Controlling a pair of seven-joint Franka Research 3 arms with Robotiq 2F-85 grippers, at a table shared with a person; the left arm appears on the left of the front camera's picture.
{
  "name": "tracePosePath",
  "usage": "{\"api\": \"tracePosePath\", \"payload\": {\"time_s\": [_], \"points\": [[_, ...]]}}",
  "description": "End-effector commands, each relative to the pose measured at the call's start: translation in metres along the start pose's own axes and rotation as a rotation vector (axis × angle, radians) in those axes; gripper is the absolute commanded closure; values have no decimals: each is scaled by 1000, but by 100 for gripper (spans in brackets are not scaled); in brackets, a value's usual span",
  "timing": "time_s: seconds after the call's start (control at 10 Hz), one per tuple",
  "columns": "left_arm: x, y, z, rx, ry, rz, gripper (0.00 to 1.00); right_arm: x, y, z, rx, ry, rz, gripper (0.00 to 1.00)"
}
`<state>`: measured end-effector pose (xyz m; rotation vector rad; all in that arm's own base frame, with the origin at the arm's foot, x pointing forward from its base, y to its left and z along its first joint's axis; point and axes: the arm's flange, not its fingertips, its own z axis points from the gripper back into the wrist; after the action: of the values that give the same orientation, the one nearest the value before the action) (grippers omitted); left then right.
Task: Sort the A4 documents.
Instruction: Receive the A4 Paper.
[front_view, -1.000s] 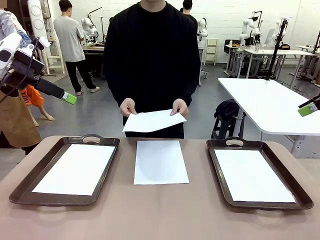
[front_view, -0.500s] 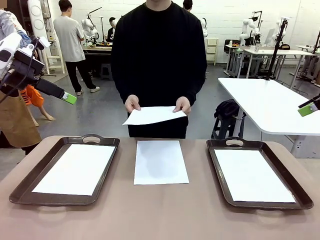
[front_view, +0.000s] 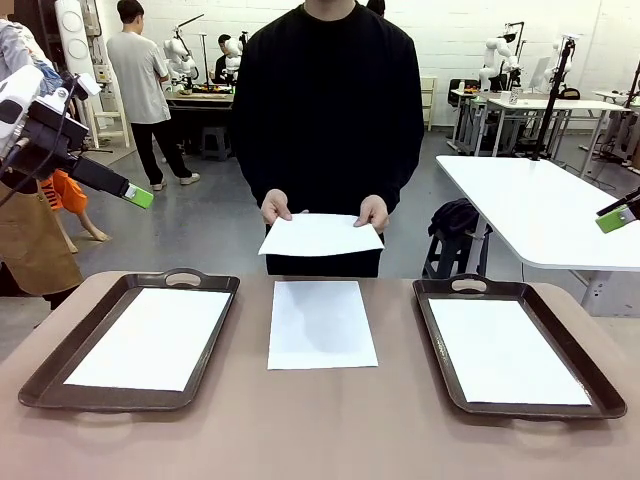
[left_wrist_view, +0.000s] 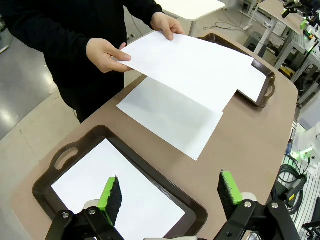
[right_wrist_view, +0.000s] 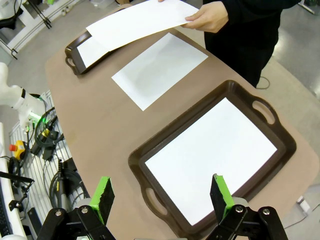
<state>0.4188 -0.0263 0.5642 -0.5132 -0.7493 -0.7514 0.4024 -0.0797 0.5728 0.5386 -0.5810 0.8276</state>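
One white A4 sheet (front_view: 322, 324) lies flat on the table between two dark brown trays. A person at the far side holds another sheet (front_view: 321, 235) in both hands above the table's far edge. Each tray carries a white sheet, on the left (front_view: 151, 337) and on the right (front_view: 504, 350). My left gripper (front_view: 140, 196) hangs open, high at the left, above the left tray (left_wrist_view: 75, 150). My right gripper (front_view: 616, 219) is open, high at the right edge, over the right tray (right_wrist_view: 235, 90). Neither holds anything.
The brown table (front_view: 320, 430) has bare room in front of the trays and between them. A white table (front_view: 540, 200) stands behind at the right. Another person (front_view: 140, 90) stands far off at the left.
The person has shifted slightly to the right with the held sheet, which now lies flatter in the hands. Both arms have stayed still.
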Motion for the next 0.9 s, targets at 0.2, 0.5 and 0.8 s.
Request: {"api": "tracePosePath", "payload": {"time_s": [0.2, 0.5, 0.8], "points": [[0, 0, 0, 0, -1, 0, 0, 0, 0, -1, -2, -1, 0, 0], [0, 0, 0, 0, -1, 0, 0, 0, 0, -1, -2, -1, 0, 0], [0, 0, 0, 0, -1, 0, 0, 0, 0, -1, -2, -1, 0, 0]]}}
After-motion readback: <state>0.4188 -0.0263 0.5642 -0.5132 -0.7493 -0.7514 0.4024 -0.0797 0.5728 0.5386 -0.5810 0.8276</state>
